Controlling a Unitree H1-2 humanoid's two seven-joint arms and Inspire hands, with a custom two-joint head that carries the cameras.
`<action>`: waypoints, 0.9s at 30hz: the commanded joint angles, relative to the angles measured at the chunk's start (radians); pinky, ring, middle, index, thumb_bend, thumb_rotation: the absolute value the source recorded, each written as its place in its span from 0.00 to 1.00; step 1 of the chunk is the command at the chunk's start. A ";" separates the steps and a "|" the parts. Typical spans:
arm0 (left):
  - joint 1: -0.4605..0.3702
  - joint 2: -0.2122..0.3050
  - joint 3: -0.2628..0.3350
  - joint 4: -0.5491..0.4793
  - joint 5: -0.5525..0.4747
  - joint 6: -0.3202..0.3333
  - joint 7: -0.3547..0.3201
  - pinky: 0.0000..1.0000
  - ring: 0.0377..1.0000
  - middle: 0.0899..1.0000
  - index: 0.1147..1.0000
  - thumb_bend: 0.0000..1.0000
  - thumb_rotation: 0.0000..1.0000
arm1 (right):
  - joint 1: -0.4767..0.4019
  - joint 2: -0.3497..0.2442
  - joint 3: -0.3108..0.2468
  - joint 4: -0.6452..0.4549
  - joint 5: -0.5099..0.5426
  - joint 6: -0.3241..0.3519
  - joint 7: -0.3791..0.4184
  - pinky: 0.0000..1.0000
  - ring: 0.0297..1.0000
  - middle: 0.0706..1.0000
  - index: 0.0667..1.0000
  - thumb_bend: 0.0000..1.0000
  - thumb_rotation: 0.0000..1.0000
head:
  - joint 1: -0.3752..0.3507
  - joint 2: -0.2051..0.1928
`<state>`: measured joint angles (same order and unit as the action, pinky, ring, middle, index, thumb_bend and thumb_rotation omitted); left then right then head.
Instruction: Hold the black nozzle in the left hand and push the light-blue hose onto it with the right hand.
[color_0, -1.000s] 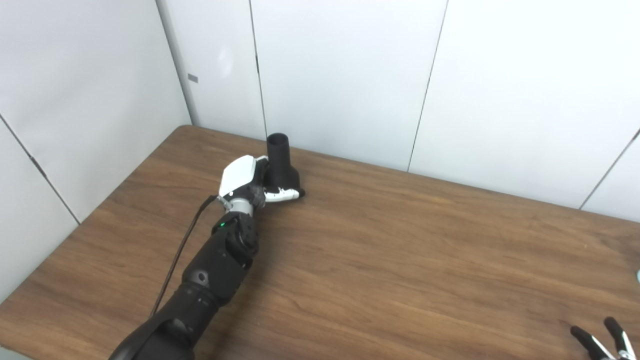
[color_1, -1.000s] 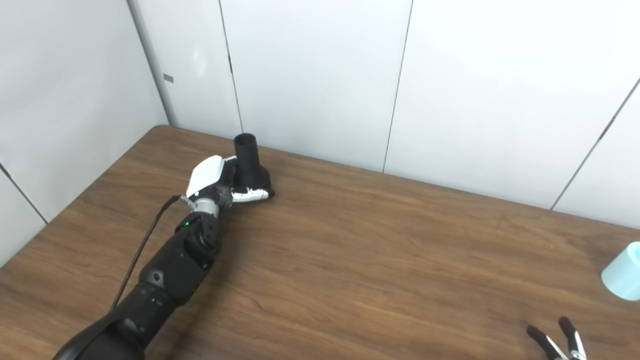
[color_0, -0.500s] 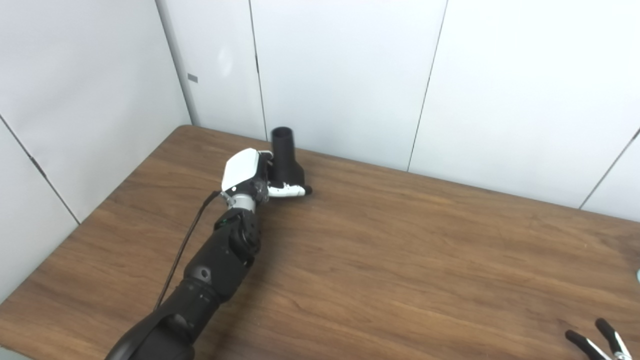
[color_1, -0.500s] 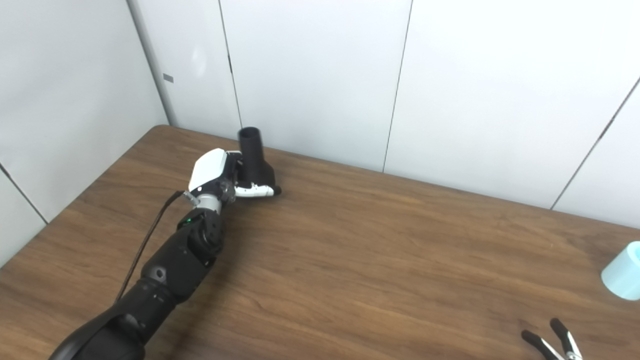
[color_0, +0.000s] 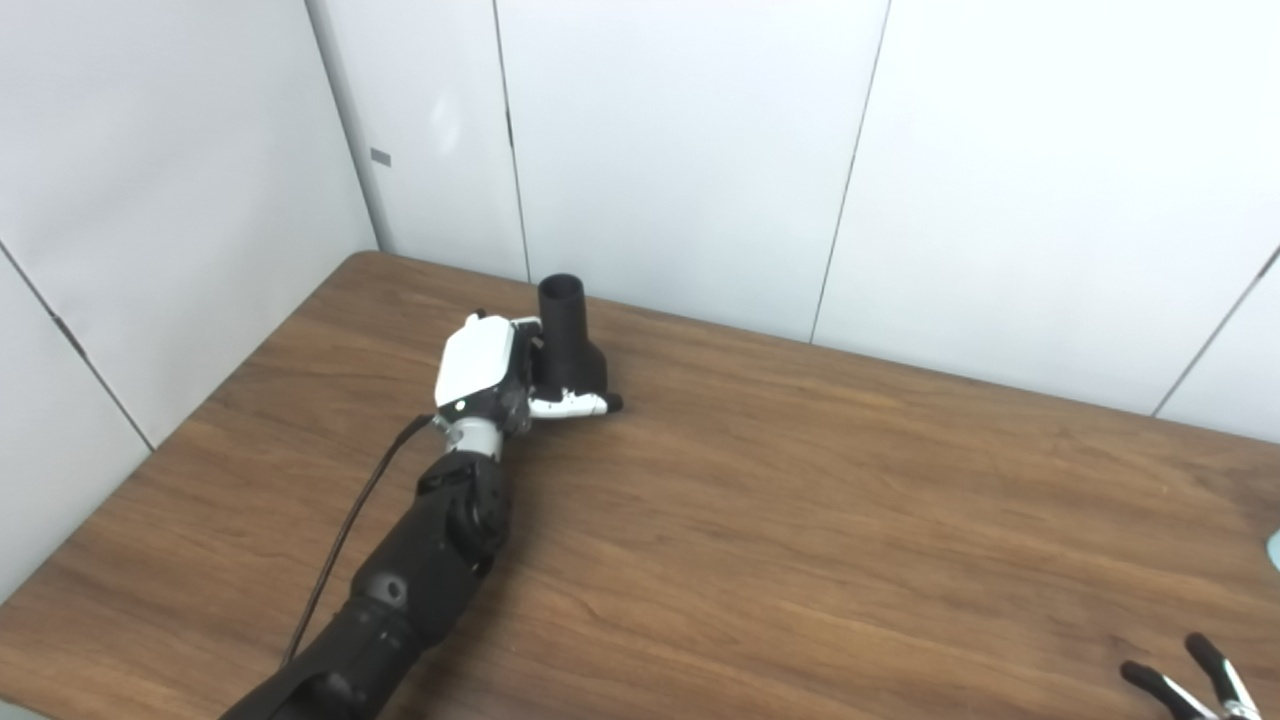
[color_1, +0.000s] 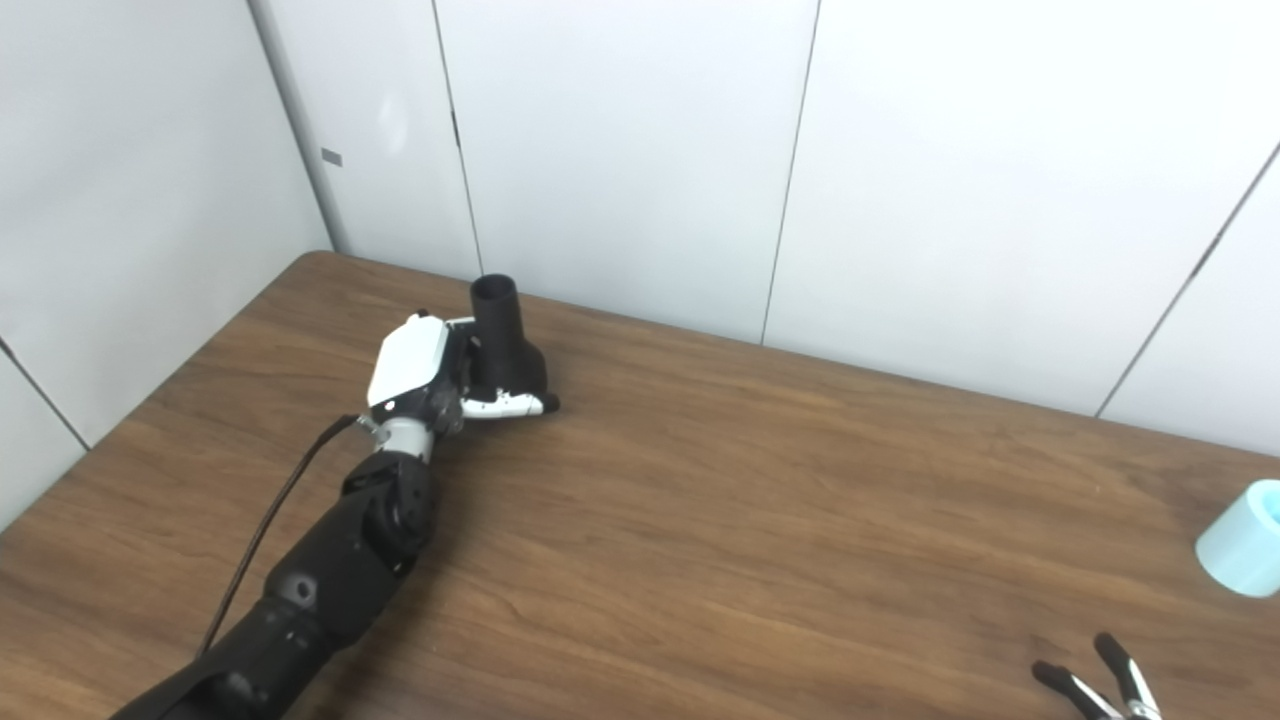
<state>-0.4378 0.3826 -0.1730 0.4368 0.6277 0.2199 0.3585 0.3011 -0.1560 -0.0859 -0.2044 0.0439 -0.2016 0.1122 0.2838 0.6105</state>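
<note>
A: The left hand (color_0: 487, 372) is wrapped around the flared base of the black nozzle (color_0: 568, 338), near the far-left corner of the surface (color_0: 760, 520). Thumb and fingers close on it from the left and the front.

B: Is the nozzle lifted?

A: Cannot tell whether its base is touching the wood or just above it. It stands close to upright, long axis vertical, its open narrow end pointing up with a slight lean toward the far edge.

B: And the right hand?

A: Only the fingertips of the right hand (color_1: 1100, 685) show, at the near-right corner. They are spread apart and hold nothing that I can see; the rest of the hand is out of frame.

B: The hose?

A: The light-blue hose (color_1: 1243, 538) sits at the right edge, just beyond those fingertips and a little farther from the robot. Most of it is in view.

B: So the right hand is the nearer one.

A: By far. The hose lies well apart from the nozzle, clear across the surface, so my judgement is the right hand must grasp it first, then carry it leftward to that upturned mouth.
</note>
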 joint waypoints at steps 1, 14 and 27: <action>0.008 0.012 -0.002 -0.036 0.021 0.000 -0.001 1.00 0.70 0.42 0.45 0.52 0.00 | 0.029 0.010 0.003 0.033 -0.012 -0.011 -0.014 1.00 0.87 0.76 0.92 0.59 1.00 | -0.004 0.001; 0.102 -0.016 -0.034 -0.175 0.092 -0.029 0.014 1.00 0.66 0.40 0.44 0.52 0.00 | 0.022 0.030 0.013 0.051 -0.058 -0.048 -0.031 0.92 0.82 0.75 0.90 0.60 1.00 | -0.081 0.010; 0.236 -0.087 -0.134 -0.347 0.211 -0.079 0.032 1.00 0.61 0.41 0.45 0.52 0.00 | 0.017 0.058 0.046 0.012 -0.127 -0.017 -0.050 0.82 0.80 0.74 0.86 0.50 1.00 | -0.168 0.016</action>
<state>-0.2207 0.3016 -0.2974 0.1130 0.8233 0.1651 0.3734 0.2969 -0.1325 -0.0666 -0.2099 -0.0776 -0.2313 0.0730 0.1151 0.6259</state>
